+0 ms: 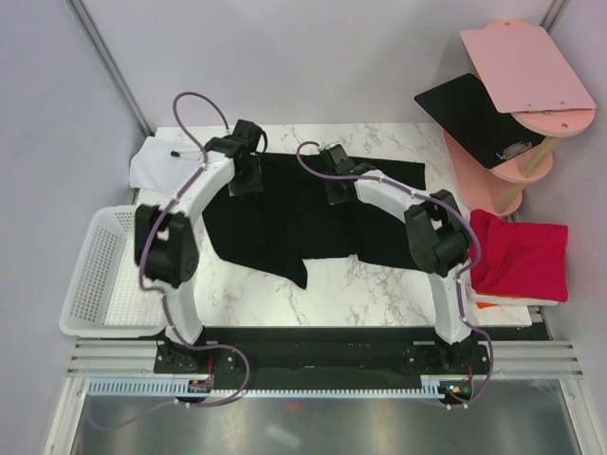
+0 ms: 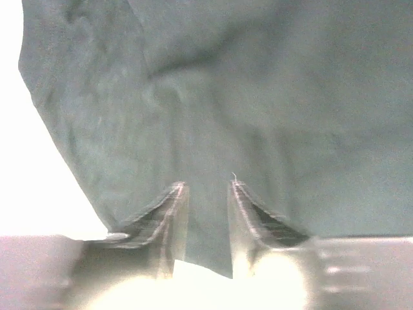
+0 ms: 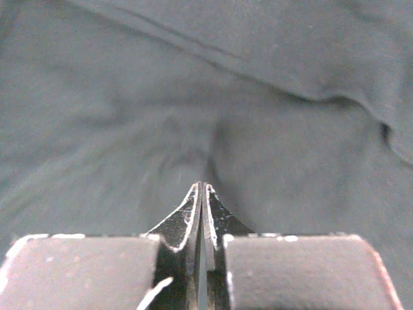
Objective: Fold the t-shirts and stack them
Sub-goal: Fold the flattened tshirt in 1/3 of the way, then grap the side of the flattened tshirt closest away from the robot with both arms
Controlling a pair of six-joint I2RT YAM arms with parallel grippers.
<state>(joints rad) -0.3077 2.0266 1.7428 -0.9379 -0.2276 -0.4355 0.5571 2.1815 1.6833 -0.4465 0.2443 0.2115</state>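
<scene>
Marbled white counter (image 1: 379,284) is spread with one black t-shirt (image 1: 294,223), laid flat toward the far side, its long axis running left to right and one flap pointed at the arms' bases. One crimson folded t-shirt (image 1: 522,256) is set at the right edge, well apart. Two claws are lowered over the black cloth: the left claw (image 1: 248,180) is open above the shirt's left edge, and the right claw (image 1: 337,190) is pinched tight mid-shirt, creases drawn into its tips. One white basket (image 1: 95,275) is placed off the left edge, one paper sheet (image 1: 152,161) is partly covered by the left arm, and one black board (image 1: 465,118) is rested on a pink stand (image 1: 493,166).
</scene>
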